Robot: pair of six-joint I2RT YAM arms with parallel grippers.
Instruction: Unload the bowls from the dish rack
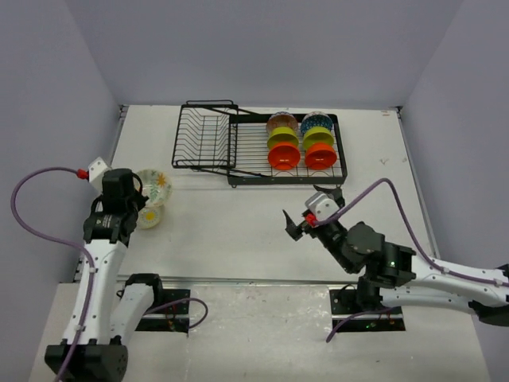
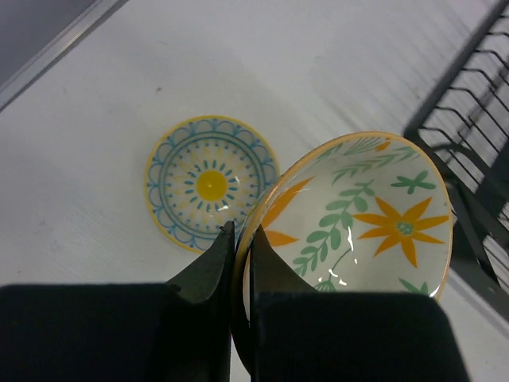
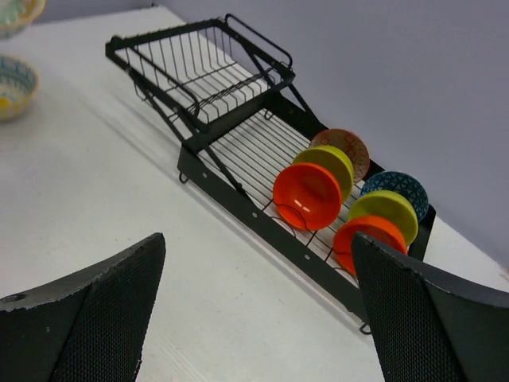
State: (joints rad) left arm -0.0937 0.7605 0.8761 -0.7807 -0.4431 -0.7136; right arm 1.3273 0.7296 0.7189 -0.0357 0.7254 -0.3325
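The black wire dish rack [image 1: 232, 163] stands at the back of the table, its deep basket [image 1: 204, 137] on the left. Its flat tray holds two rows of upright bowls: orange [image 1: 284, 156], yellow-green [image 1: 283, 138] and a brownish patterned one [image 1: 281, 122], then orange [image 1: 321, 155], yellow-green [image 1: 319, 137] and a blue patterned one [image 1: 316, 122]. My left gripper [image 2: 240, 239] is shut on the rim of a floral bowl [image 2: 374, 215], held tilted beside a blue-and-yellow bowl [image 2: 211, 185] that lies on the table. My right gripper [image 3: 258, 239] is open and empty, in front of the rack [image 3: 238, 199] and apart from it.
The table's left edge [image 1: 111, 159] runs close to the left gripper [image 1: 137, 191]. Grey walls enclose the table on three sides. The rack's corner [image 2: 469, 135] is to the right of the held bowl. The right gripper [image 1: 312, 204] sits near the table's middle.
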